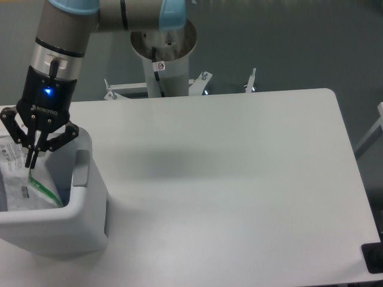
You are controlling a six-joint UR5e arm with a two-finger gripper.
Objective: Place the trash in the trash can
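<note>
A white worktop [239, 179] with rounded corners is seen from above, its pale, matt surface filling most of the view. At its near left corner a white trash can [72, 221] is stood directly on it; the bin's thick rim and rounded corners are seen, and it is cut off by the left edge of the view. A narrow dark shadow is cast on the worktop along the bin's right side. A faint, soft shadow is spread across the surface towards the middle. The far edge and the right edge of the worktop are seen against a dark grey floor [287, 42].
</note>
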